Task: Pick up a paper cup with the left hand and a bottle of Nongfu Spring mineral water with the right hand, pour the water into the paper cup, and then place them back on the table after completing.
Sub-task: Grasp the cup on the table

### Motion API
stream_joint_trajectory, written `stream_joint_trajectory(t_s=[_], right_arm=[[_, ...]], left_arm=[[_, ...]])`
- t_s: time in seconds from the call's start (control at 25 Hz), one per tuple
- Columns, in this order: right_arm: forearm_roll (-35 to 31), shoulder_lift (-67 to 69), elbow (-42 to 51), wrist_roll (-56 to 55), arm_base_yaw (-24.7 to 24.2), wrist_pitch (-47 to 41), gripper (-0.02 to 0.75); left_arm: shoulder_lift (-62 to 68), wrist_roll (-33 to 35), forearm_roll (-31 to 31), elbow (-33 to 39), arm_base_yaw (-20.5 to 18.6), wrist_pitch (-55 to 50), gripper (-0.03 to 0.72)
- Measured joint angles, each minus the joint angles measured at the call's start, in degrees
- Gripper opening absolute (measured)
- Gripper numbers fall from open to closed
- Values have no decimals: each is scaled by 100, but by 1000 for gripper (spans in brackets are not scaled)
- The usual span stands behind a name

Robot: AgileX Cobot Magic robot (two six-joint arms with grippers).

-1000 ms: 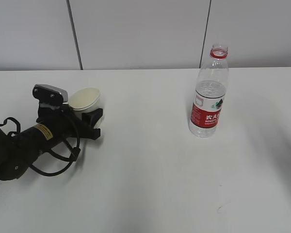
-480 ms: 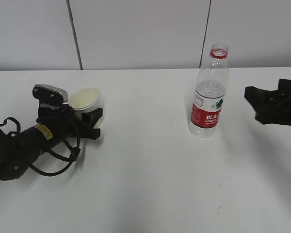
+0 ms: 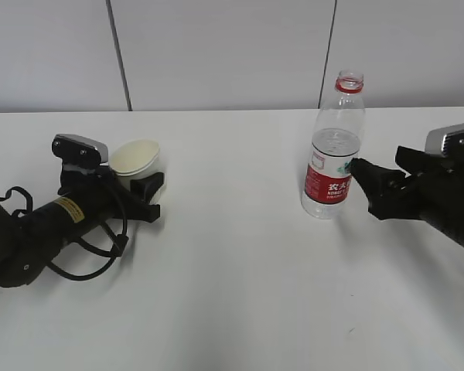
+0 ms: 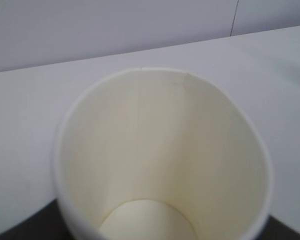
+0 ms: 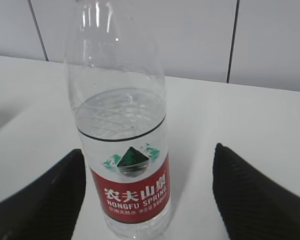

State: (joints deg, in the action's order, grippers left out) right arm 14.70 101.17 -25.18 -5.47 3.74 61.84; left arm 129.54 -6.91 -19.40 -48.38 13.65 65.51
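Left hand [image 3: 143, 192] clamped on paper cup [image 3: 134, 157], low on white tabletop [image 3: 232, 263] at left. Right hand [image 3: 375, 185] spread apart, fingers just short of Nongfu Spring bottle [image 3: 334, 151], uncapped, upright right of centre. Wide bare tabletop between and in front.
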Motion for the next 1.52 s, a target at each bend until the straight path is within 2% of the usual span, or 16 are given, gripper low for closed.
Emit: stream_joint_trajectory(t_s=[0.2,1.04,1.36,1.52], right_arm=[[33,377,-35,0,0,310,587],[288,835,-125,-14,0,347,587],[601,925,-557,-296,0,347,641],[670,1046,-807,-347,0,347,645]], left_arm=[[0,0,0,0,0,0,375],[0,0,5,0,0,0,372],[0,0,5,0,0,0,372],[0,0,5,0,0,0,372]])
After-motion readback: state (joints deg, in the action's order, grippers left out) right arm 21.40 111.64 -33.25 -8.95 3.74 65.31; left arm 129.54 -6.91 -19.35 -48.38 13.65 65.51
